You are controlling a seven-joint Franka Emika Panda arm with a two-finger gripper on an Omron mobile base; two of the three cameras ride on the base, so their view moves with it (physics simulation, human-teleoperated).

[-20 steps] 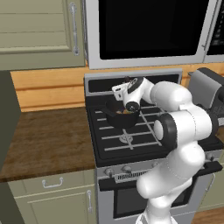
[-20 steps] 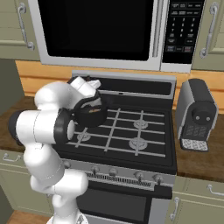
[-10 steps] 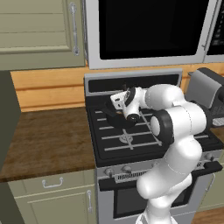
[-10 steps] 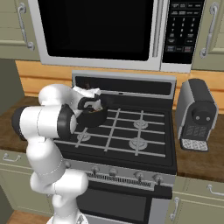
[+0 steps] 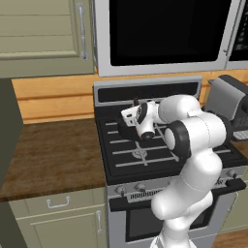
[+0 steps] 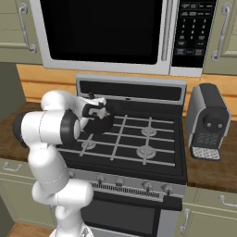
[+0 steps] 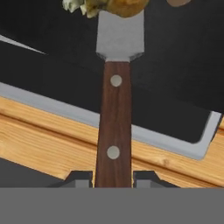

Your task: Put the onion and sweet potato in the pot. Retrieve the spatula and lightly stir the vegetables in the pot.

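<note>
Spatula [image 7: 116, 105] clamped in the gripper [image 7: 113, 177], blade up against the onion [image 7: 114, 6].

In the hand view the two fingertips sit tight on either side of the reddish-brown handle at 6 o'clock, and the grey blade points to 12, touching the yellow-tan onion at the top edge. A sliver of sweet potato [image 7: 179, 2] peeks in around 1 o'clock. From the base views the hand hangs over the dark pot [image 6: 98, 124] on the back-left of the stove [image 6: 139, 159]; coffee machine [image 6: 208, 121] sits off at 3 o'clock.
</note>
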